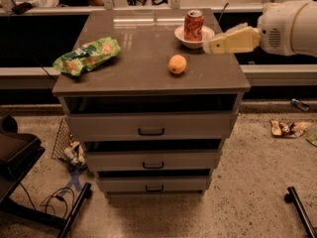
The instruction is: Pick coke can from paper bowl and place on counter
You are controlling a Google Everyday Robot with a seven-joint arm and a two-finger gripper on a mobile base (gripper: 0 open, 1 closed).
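The coke can [193, 25], red-orange with a silver top, stands upright in the white paper bowl [182, 34] at the back right of the grey-brown counter [143, 58]. My gripper [209, 44], pale yellow on a white arm, reaches in from the right well above bowl height. Its tip is just to the right of the bowl's rim and a little short of the can. It holds nothing that I can see.
An orange fruit [177, 64] lies in front of the bowl near the middle right. A green snack bag [87, 55] lies at the left edge. Three black-handled drawers [151, 131] sit below. Litter and cables lie on the floor.
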